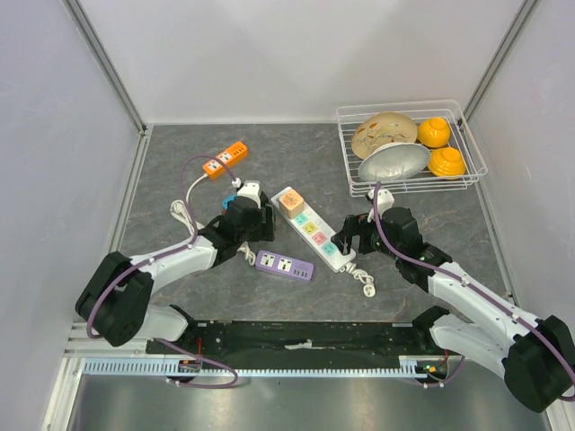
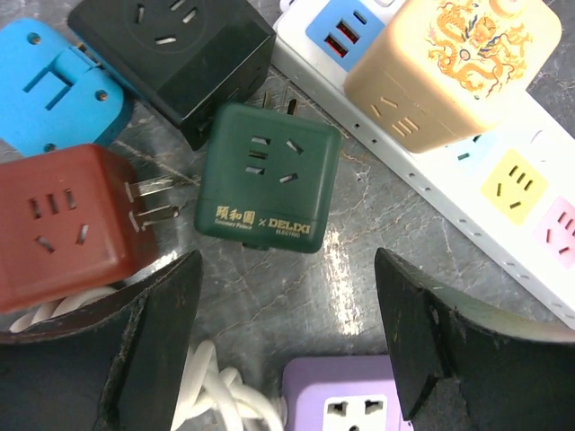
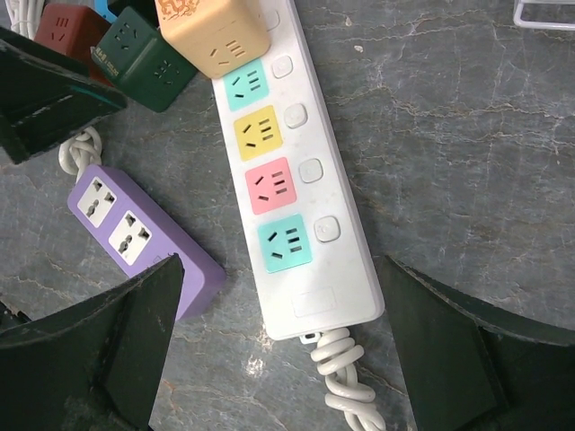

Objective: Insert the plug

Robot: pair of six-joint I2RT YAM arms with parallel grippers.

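One green plug [image 2: 267, 177] lies just beside the white strip [image 3: 310, 296]'s long edge.

The top external camera sits high above and behind the arm bases, facing forward and down. It is far enough back to take in the whole bench [image 1: 180, 153], out to the wire basket [image 1: 404, 104] at the far right.

The left wrist camera looks almost straight down past the left hand [image 2: 289, 265], very close to the bench. The green cube [image 2: 268, 175] fills the middle of its frame.

The right wrist camera also looks down, past the right hand [image 3: 280, 265], from a little farther off.

All three views share the white power strip [image 3: 305, 197], the beige cube and the purple strip [image 3: 135, 229].
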